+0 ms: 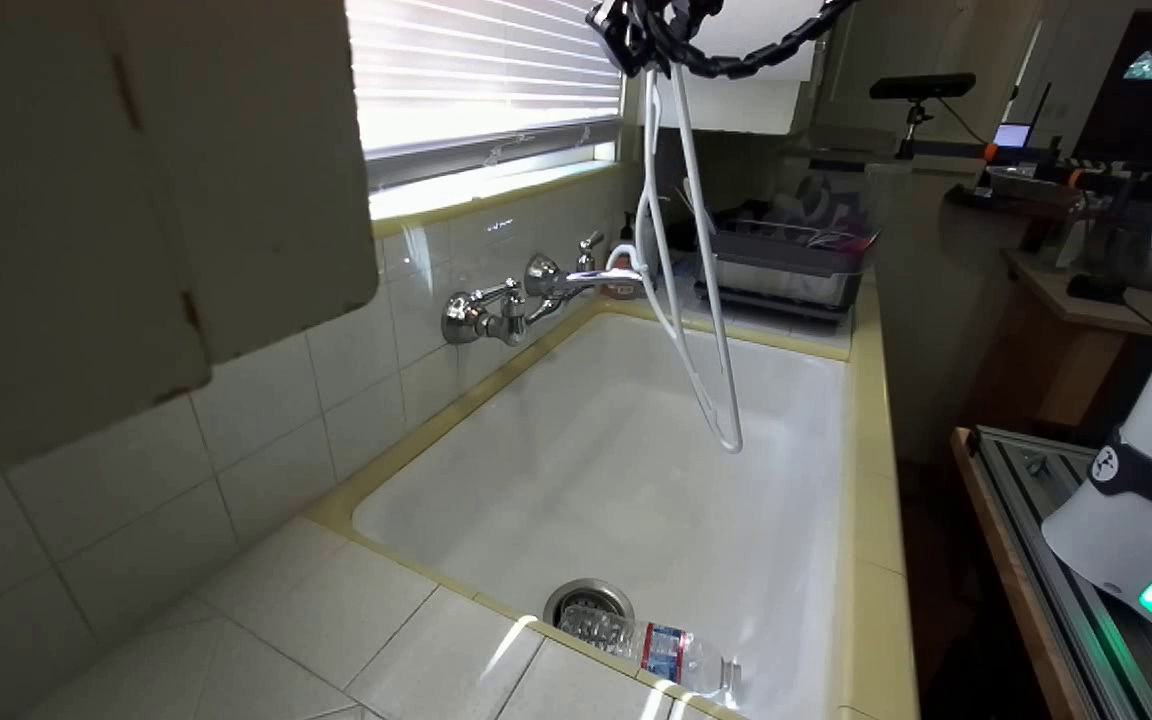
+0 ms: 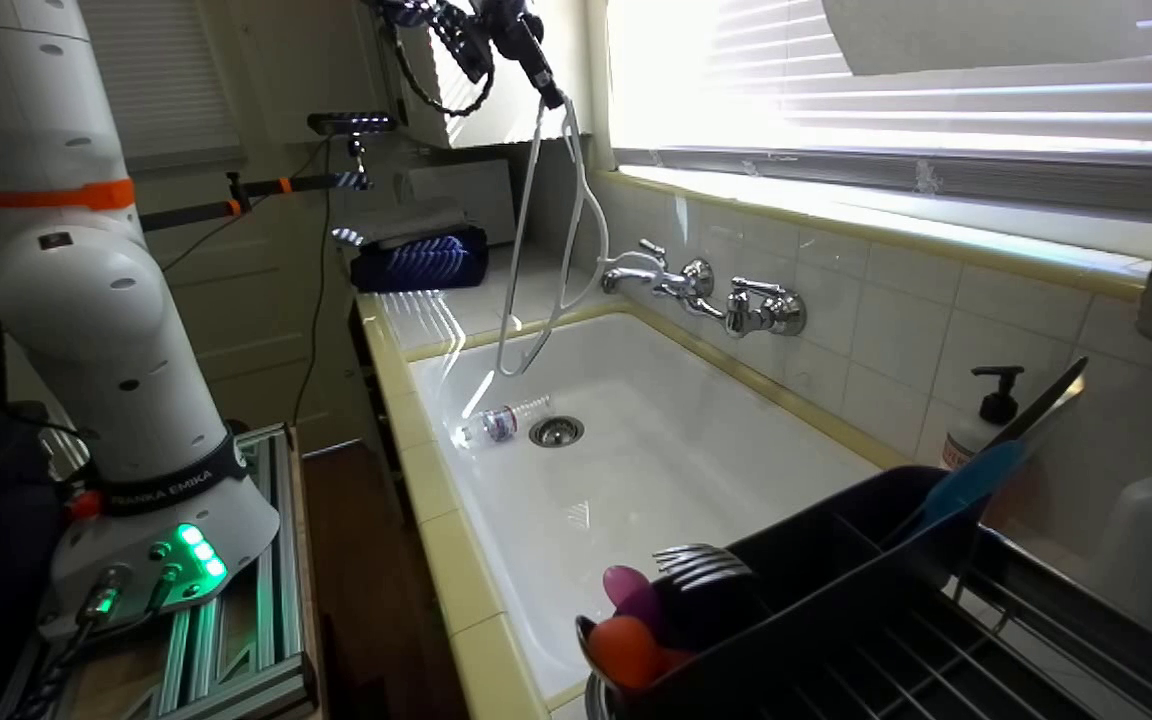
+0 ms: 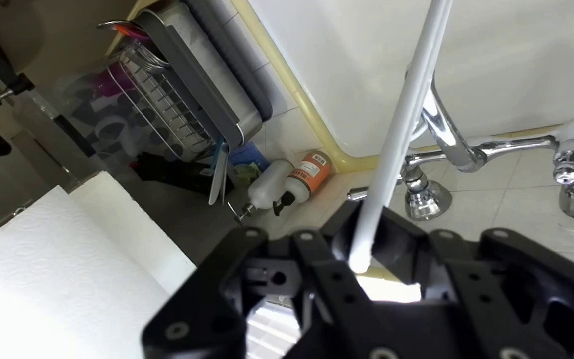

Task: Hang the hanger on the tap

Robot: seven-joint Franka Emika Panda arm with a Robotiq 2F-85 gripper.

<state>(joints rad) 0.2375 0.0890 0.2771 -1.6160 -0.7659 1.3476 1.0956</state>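
White hanger (image 3: 397, 139) sits pinched in my claw (image 3: 369, 239), hook (image 1: 624, 249) at the tap (image 3: 466, 157); can't tell if over the spout (image 3: 444, 124) or just beside.

Risk: letting go unseated drops it in the sink (image 1: 636, 480). Count: one hanger, one tap, two handles (image 2: 758, 287), one bottle (image 1: 664, 650) at the near end in an exterior view.

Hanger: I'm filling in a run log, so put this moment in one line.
gripper: shut on hanger | hook: at tap spout, seating unclear | release: not yet

White hanger (image 3: 399, 132) dangles on end, hook arching above the chrome tap's (image 2: 699, 278) spout.
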